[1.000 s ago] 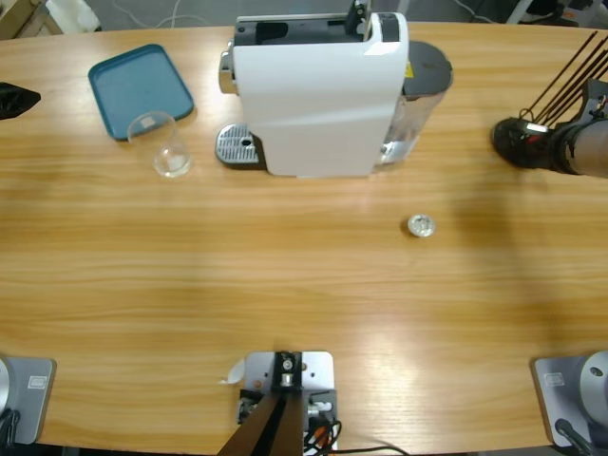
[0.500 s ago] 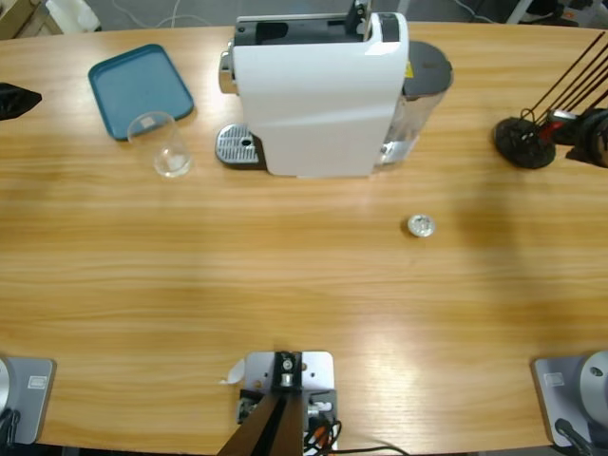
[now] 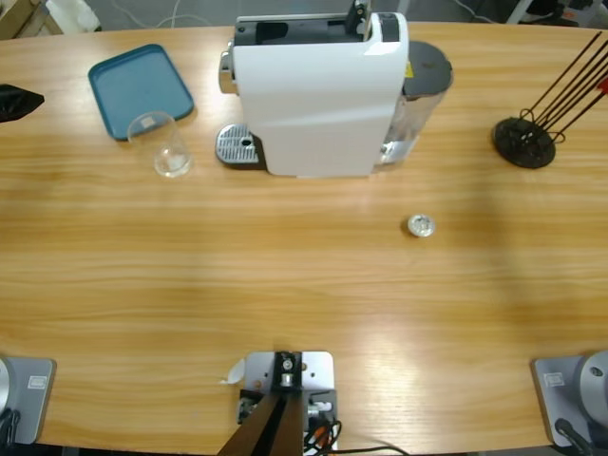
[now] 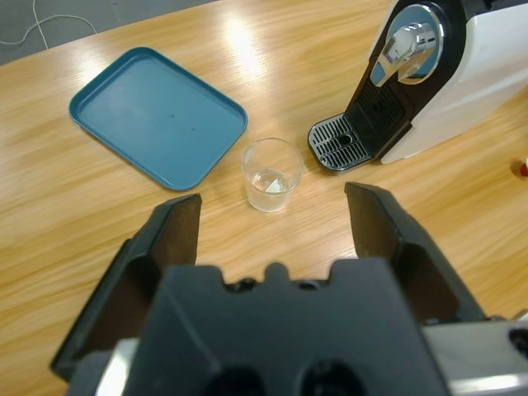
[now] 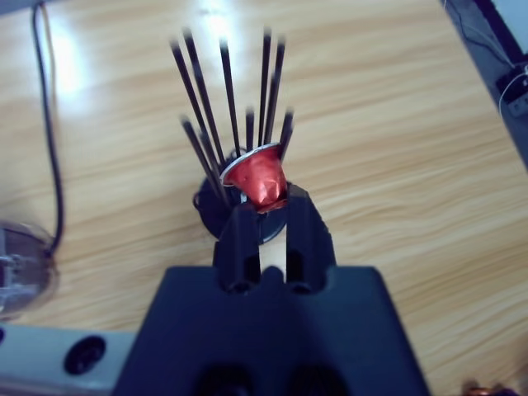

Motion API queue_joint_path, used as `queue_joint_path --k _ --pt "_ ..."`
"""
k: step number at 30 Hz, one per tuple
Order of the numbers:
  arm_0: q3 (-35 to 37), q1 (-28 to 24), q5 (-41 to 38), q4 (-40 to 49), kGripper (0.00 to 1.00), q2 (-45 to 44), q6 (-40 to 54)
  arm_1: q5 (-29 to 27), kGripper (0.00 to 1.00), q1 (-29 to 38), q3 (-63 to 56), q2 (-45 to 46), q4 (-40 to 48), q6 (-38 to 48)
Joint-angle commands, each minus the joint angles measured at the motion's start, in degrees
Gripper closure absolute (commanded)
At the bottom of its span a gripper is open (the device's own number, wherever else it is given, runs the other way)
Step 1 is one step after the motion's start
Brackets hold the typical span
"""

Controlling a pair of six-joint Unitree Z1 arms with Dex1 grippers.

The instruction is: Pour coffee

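Note:
No coffee shows anywhere; the clear glass looks empty and stands between the teal tray and the white coffee machine, beside its drip grate. My left gripper is open, hovering back from the glass, which lies in line with the gap between the jaws. Only its black tip shows at the high view's left edge. My right gripper is shut on a red capsule, held above the black rod holder. In the high view the right arm is out of the picture.
A small silver capsule lies on the wood to the right of the machine's front. The machine's grey water tank sits at its right side. A black cable runs over the table at the left of the right wrist view.
In the high view the right arm rose higher above the rod holder and has left the picture. Glass, tray, silver capsule and left gripper stayed put.

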State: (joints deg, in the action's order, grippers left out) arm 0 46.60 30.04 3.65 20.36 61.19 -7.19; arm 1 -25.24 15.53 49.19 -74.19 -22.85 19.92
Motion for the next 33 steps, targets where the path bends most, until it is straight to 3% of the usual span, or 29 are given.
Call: queue_joint_path --k 1,7,17,24,33 --pt "-0.64 0.46 -1.10 -0.41 0.257 -0.05 0.33 -1.43 1.000 0.95 11.93 3.60 -12.13 -1.77" --pt "-0.64 0.46 -1.22 -0.49 0.257 -0.28 0.26 0.63 1.000 6.02 20.28 4.02 -19.90 -3.72" --pt "-0.76 0.53 -3.21 -0.41 0.255 -0.40 0.07 11.35 1.000 29.10 31.23 6.23 -27.32 -19.99" --pt "-0.73 0.68 -4.09 -0.46 0.256 0.53 0.07 15.71 1.000 37.53 45.34 1.65 -39.32 -24.81" --pt "-0.64 1.42 -4.18 -0.49 0.257 1.88 0.07 24.01 1.000 44.00 49.26 -10.53 -33.63 -27.06"
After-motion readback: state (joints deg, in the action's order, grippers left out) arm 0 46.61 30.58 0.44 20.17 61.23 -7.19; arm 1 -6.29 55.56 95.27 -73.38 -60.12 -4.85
